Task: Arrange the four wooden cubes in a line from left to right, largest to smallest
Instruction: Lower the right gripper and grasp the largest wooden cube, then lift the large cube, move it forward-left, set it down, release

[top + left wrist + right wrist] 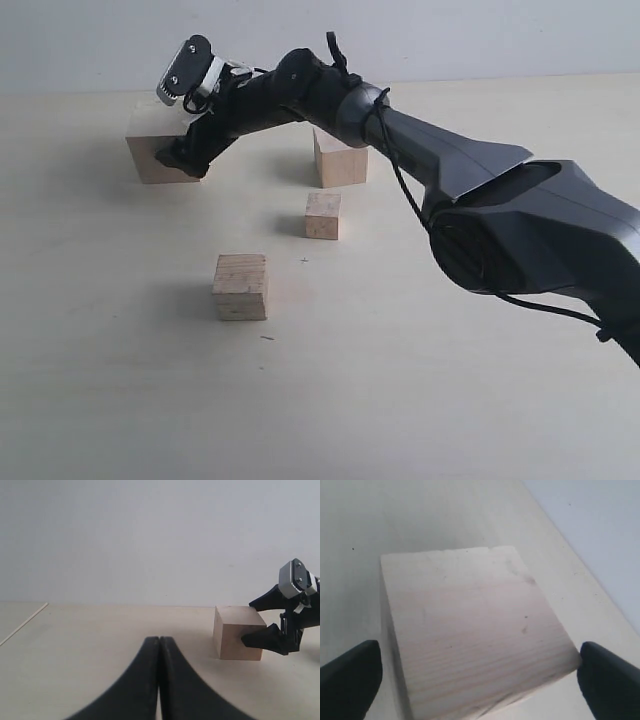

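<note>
Step in hand: the grasp of the largest pale wooden cube with dark smudges (143, 152) is judged to be under way. No row has been formed.
Right gripper (480, 680): opened wide. Its black fingers (350, 680) are placed on either side of the largest cube, close to its faces, and no firm clamp is seen.
Left gripper (160, 645): closed on nothing and held high over the pale tabletop (400, 420), apart from the cube.
Largest cube: located at the far left of the tabletop.
Second pale wooden cube (340, 160): located far, near the middle, and judged next in size.
Smallest pale wooden cube (323, 216): located just nearer than the second.
Mid-sized pale wooden cube (241, 287): located nearest, left of centre.
Next move: the jaws are to be closed squarely on opposite faces. The cube is then to be set as the left end of the line, with room kept to its right for three cubes.
</note>
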`<state>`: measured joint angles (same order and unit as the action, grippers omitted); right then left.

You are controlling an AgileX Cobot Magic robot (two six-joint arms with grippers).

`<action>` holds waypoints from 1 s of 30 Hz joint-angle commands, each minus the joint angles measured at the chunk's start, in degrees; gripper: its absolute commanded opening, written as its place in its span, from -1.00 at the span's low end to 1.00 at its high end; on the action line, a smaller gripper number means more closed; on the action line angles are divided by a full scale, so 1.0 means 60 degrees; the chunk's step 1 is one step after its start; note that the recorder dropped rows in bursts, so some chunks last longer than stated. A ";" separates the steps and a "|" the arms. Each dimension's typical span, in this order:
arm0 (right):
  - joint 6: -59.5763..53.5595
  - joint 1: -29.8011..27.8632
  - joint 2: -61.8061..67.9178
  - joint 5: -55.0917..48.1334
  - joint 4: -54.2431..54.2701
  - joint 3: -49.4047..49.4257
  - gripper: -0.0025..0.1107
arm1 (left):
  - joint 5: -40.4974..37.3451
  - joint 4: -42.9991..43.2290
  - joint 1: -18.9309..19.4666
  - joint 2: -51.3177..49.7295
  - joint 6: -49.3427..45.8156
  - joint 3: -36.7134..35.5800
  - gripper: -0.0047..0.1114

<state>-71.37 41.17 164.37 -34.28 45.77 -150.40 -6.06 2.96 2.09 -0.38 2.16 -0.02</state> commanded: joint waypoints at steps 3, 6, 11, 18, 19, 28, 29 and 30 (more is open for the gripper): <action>-0.0095 -0.0043 0.0001 -0.0701 0.0147 0.0004 0.77 | 0.0015 -0.0076 0.0018 0.0063 -0.0006 0.0003 -0.88; -0.0095 -0.0043 -0.0016 -0.0989 0.0147 0.0004 0.38 | 0.0015 -0.0076 0.0018 0.0063 -0.0006 0.0003 -0.88; -0.0095 -0.0043 -0.0074 -0.1092 0.0092 0.0004 -0.45 | 0.0015 -0.0076 0.0018 0.0063 -0.0006 0.0003 -0.88; 0.0689 -0.0085 -0.1194 -0.2923 -0.0989 0.0004 -0.96 | 0.0015 -0.0076 0.0018 0.0063 -0.0006 0.0003 -0.88; 0.0681 -0.0144 -0.1418 -0.3357 -0.1027 0.0004 -0.96 | 0.0015 -0.0076 0.0018 0.0063 -0.0006 0.0003 -0.88; 0.1087 -0.0978 -0.2419 -0.5947 -0.0292 0.0035 -0.96 | 0.0015 -0.0076 0.0018 0.0063 -0.0006 0.0003 -0.88; 0.1335 -0.0997 -0.2419 -0.5947 -0.0377 0.0133 -0.96 | 0.0015 -0.0076 0.0018 0.0063 -0.0006 0.0003 -0.88; 0.1436 -0.0997 -0.2397 -0.5947 -0.0517 0.0252 -0.96 | 0.0015 -0.0076 0.0018 0.0063 -0.0006 0.0003 -0.88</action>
<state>-65.22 35.74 150.35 -69.46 42.75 -150.15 -6.06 2.96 2.09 -0.38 2.16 -0.02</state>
